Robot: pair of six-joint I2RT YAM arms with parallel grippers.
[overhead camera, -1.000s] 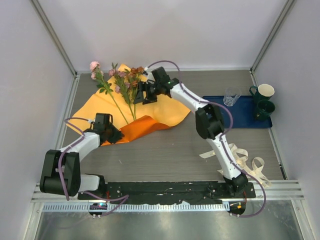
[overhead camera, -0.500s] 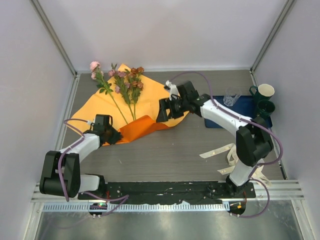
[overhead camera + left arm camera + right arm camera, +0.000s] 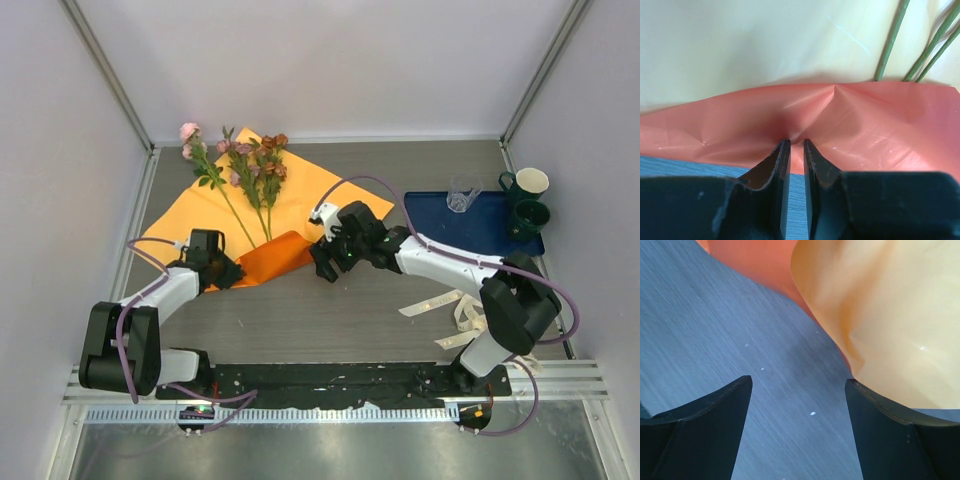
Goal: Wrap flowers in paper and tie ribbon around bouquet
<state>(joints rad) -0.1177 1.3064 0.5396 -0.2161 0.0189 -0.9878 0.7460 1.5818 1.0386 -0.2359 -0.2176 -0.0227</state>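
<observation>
entry: wrap step, paper (image 3: 315, 190) flap to go over flowers (image 3: 250, 170). we judge: right end effector (image 3: 322, 262) should take flap's free end low at counter (image 3: 300, 320), then both lift together. right: wide, holding nothing; paper edge just beside it, upper right of wrist view. left end effector (image 3: 228, 270), lower left of top view: narrow, pinching orange flap. flowers upper left, lying on paper.

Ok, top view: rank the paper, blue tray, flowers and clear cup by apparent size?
1. the paper, largest.
2. the blue tray and the flowers: similar spread, too close to rank.
3. the clear cup, smallest.
</observation>
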